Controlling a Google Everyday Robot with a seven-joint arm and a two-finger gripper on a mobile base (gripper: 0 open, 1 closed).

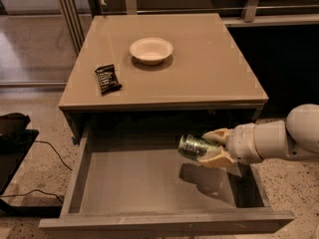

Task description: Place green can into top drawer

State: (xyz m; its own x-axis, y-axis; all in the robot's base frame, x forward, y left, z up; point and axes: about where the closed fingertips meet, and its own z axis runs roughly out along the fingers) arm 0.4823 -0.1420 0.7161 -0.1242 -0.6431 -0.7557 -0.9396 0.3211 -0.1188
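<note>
cabinet: tan flat top, filling the upper middle of the view.
top drawer: pulled wide open at 6 o'clock of the cabinet.
arm: white, reaching in from 3 o'clock.
bowl: pale, toward 12 o'clock on the cabinet top.
gripper: over the drawer's 3 o'clock half, clenched on the can's rear end.
wrapper: black, near 9 o'clock on the top.
green can: lying sideways in the grip, nose toward 9 o'clock, held above the drawer floor with its shadow beneath.
risk: let go this high, the sideways can would probably bounce and roll; a careless descent could knock the wrist on the 3 o'clock wall.
</note>
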